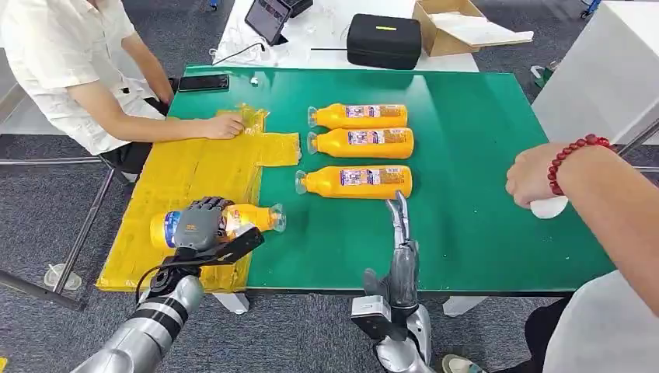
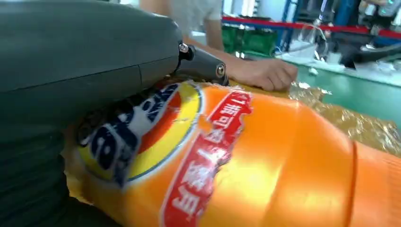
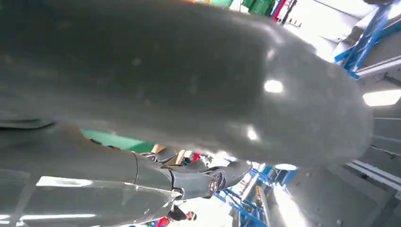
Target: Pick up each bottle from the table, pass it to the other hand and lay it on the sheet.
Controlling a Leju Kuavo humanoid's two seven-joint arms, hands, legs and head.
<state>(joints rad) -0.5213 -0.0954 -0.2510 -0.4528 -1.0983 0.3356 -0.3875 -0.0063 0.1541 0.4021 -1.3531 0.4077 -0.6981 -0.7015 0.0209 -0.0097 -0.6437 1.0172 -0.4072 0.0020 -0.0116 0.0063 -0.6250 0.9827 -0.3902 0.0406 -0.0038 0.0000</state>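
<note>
- On the yellow sheet, near the surface's near-left corner, the left hand lies over an orange bottle, fingers wrapped round its labelled middle.
- That bottle lies on its side, its clear cap end pointing toward the green middle of the surface; the left wrist view shows the label pressed under the hand's grey cover.
- Three more bottles lie side by side on the green, toward the far edge from the held one, caps pointing at the sheet.
- Just off the near edge, the right hand stands with fingers straight and pointing up at the nearest of the three, holding nothing.
- At the sheet's far end a person's hand rests on the crinkled corner.
- By the right edge another person's hand, with a red bead bracelet at the wrist, holds a white thing against the surface.
- Beyond the far edge sit a black case and a cardboard box.
</note>
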